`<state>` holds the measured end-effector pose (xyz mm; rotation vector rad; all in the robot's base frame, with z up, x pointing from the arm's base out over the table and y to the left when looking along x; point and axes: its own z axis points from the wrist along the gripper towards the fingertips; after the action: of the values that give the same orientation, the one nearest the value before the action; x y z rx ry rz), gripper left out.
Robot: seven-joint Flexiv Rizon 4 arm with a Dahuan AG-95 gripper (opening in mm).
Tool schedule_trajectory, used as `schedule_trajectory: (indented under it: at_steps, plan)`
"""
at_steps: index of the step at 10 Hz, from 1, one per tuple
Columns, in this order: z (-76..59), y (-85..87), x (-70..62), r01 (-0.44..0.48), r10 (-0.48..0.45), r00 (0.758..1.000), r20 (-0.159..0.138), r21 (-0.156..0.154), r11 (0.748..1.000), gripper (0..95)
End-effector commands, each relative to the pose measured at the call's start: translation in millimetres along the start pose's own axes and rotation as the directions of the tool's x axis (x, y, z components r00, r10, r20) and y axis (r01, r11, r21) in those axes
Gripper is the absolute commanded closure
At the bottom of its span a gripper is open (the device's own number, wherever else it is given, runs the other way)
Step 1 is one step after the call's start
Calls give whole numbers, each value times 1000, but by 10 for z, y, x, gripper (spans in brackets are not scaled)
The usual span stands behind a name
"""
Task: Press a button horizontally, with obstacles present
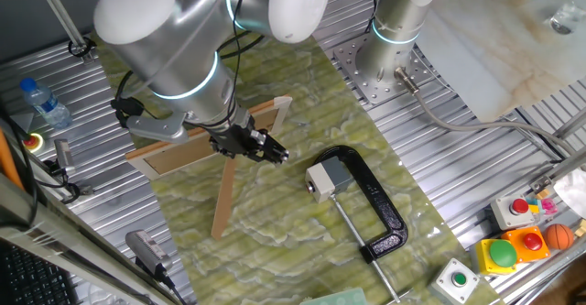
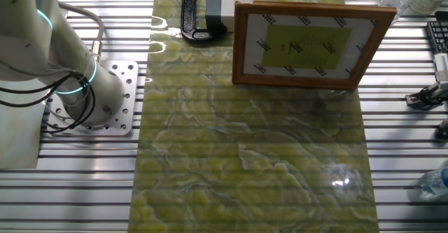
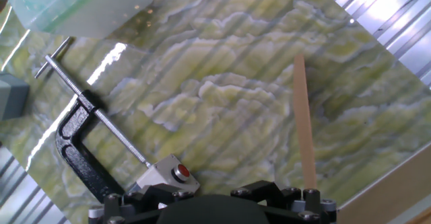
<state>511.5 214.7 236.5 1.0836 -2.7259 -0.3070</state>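
Note:
The button box [image 1: 324,179] is a small white-and-grey cube clamped in a black C-clamp [image 1: 374,204] on the green marbled mat. In the hand view the box [image 3: 161,175] shows a small red button [image 3: 180,172] on its side face. It also shows in the other fixed view [image 2: 219,9], behind the frame. The obstacle is a light-wood frame panel [image 1: 188,149] standing on a long strut [image 1: 224,195]; the strut [image 3: 304,126] crosses the hand view. My gripper [image 1: 267,149] hovers just right of the frame, left of the button box and apart from it. Its fingertips do not show clearly.
Red, green and orange push-button boxes [image 1: 513,245], a white box with a green button [image 1: 456,280] and an orange ball [image 1: 558,236] sit at the lower right. A water bottle [image 1: 46,103] lies at the left. The arm's base [image 1: 389,62] stands behind the mat.

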Motion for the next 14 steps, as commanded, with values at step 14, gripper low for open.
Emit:
schedule_trajectory:
  at_steps: [14]
  plan:
    - [1061, 589, -173, 285, -290, 956, -38, -108, 952, 0]
